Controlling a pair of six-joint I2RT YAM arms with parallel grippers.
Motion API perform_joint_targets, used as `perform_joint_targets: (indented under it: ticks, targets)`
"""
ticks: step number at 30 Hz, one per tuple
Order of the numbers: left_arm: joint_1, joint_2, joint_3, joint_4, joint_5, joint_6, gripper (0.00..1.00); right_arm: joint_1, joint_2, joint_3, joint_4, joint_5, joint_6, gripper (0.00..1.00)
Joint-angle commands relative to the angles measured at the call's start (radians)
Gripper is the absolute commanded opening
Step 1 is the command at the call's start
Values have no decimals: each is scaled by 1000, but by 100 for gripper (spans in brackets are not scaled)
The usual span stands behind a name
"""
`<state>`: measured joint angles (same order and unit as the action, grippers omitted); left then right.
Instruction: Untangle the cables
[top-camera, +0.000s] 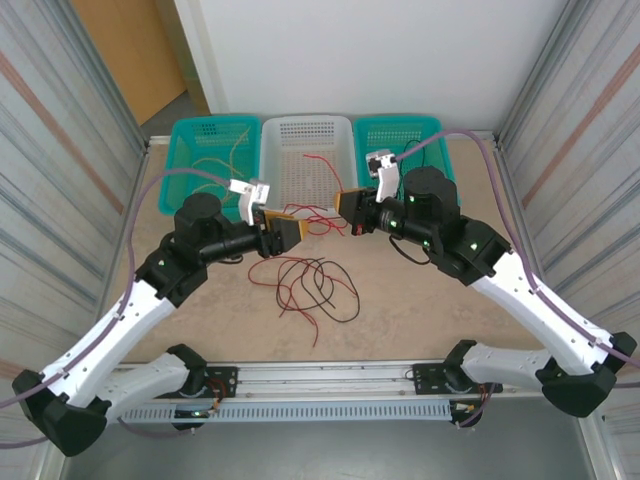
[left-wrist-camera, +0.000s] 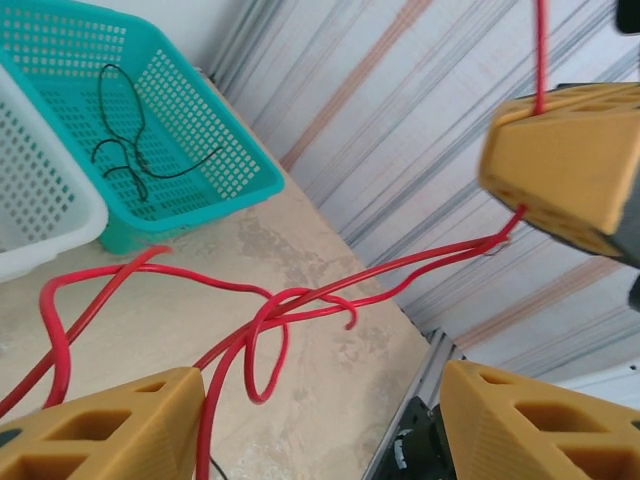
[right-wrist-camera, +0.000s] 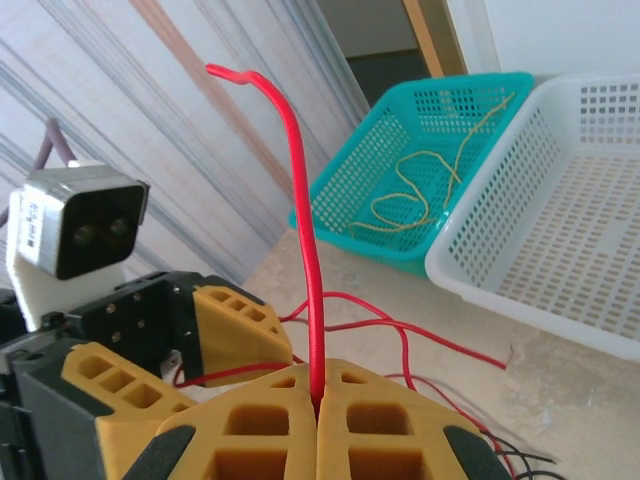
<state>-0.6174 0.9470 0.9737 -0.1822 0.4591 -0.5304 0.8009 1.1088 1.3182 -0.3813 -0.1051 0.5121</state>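
**My right claw pinches a red cable**

My right claw (right-wrist-camera: 317, 400) is shut tight on a red cable (right-wrist-camera: 308, 250). The end of the cable sticks up past my fingers and bends over at the tip.

My left claw (left-wrist-camera: 322, 390) stands wide, and nothing is pinched in it. The red cable runs right by the inside of one of its fingers (left-wrist-camera: 110, 430). From there it makes a loose loop and a twist, then goes on to my right claw.

From above, my two claws are close together over the middle of the bench (top-camera: 400, 310). Their tips face each other and the red cable hangs between them. Under them lies a pile (top-camera: 310, 285) of red and black cables in messy loops on the bench.

Three baskets sit side by side at the far edge. The left basket (top-camera: 185, 150) is teal and has a yellow cable (top-camera: 215, 160) in it. The white basket (top-camera: 308, 120) in the middle is empty. The right basket (top-camera: 400, 120) is teal too, and a black cable (left-wrist-camera: 141, 130) lies inside it.
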Motion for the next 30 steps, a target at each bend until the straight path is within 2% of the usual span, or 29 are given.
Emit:
perform_joint_targets:
  ticks: [1,4,6,9,12,18,24,30]
  targets:
    - [-3,-63,-6,-37,-73,2,69,-12,-48,-11,36,-17,9,0]
    - [12,-119,-36,-62,-130,-80,77,-14,-64,-22,25,0,7,0]
    - [68,-160,-58,-41,-97,-171,80,-14,-78,-34,26,18,8,0]
    - [163,-186,-41,-96,-58,-249,80,-15,-98,-51,39,39,11,0]
    - [193,-193,-19,-225,-114,-289,80,-15,-115,-64,49,67,16,0]
    - [202,-270,-111,-185,-176,-415,87,-15,-158,-92,62,104,24,0]
    - [192,-204,-191,-28,-65,-472,79,-18,-182,-97,71,113,28,0]
    - [65,-123,-201,92,-69,-439,79,-19,-194,-104,79,110,40,0]
